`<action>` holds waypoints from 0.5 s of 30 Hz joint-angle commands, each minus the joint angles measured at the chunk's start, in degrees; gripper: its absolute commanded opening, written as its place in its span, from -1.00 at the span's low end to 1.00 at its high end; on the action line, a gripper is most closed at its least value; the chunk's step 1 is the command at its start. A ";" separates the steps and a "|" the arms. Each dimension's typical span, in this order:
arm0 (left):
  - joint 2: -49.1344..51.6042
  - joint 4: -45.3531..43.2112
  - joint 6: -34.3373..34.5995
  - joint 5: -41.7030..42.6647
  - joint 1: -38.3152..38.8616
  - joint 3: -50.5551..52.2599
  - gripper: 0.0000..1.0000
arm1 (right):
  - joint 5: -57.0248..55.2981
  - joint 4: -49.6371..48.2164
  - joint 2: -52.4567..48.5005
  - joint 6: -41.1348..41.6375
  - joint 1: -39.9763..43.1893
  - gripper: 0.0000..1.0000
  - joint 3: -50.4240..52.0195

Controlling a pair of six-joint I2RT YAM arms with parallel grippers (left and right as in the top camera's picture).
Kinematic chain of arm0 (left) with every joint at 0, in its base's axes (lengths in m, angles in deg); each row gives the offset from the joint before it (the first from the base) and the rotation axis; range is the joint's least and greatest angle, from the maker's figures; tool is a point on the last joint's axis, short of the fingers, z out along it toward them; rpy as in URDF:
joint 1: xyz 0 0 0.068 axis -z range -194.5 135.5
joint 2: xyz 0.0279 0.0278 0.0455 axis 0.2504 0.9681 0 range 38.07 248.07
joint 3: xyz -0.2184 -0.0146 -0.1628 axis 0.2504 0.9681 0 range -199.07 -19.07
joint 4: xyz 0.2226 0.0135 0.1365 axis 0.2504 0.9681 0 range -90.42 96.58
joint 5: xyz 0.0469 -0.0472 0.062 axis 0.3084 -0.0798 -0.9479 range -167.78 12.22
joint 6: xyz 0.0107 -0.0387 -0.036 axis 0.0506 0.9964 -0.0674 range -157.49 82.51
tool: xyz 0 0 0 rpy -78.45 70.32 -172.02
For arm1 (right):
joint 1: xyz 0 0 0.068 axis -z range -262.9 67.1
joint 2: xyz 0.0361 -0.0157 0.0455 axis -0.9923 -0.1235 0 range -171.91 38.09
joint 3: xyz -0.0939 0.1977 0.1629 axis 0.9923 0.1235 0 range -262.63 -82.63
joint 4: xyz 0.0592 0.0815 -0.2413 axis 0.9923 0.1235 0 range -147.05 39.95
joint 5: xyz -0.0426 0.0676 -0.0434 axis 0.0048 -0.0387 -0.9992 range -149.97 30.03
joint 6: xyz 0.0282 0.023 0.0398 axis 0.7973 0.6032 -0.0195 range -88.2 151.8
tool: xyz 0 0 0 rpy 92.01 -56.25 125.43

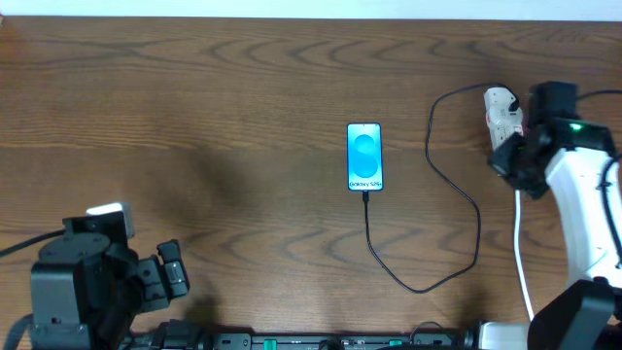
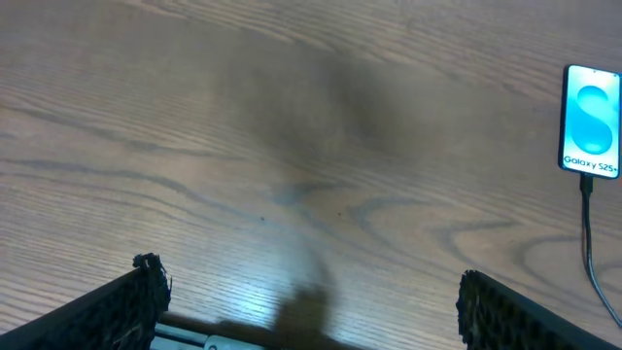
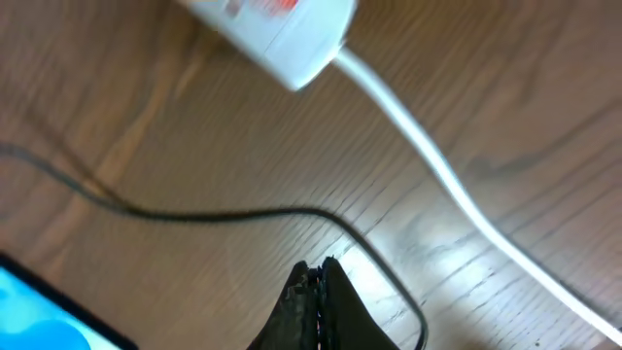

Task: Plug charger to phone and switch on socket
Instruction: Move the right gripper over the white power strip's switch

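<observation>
Two claws, neither holding anything. Right gripper point(image 3: 314, 274): fingers pressed together, empty, well above table near cord end of white power strip point(image 3: 277, 29); not touching strip. Thick white cord point(image 3: 428, 165) leaves strip and passes right of fingertips. Black charger cable point(image 3: 224, 215) lies across wood between fingertips and strip. Phone point(image 1: 364, 156) mid-table, screen lit blue, cable tip at its near edge, well apart from both claws. Left gripper point(image 2: 311, 306): fingers spread wide, over bare table point(image 2: 243, 146), phone far off to right.
</observation>
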 commanded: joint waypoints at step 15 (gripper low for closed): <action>-10.34 -0.13 -0.31 -0.48 -0.13 0.20 0.93 | 0.26 -1.40 -3.76 -2.80 7.67 -0.97 -11.93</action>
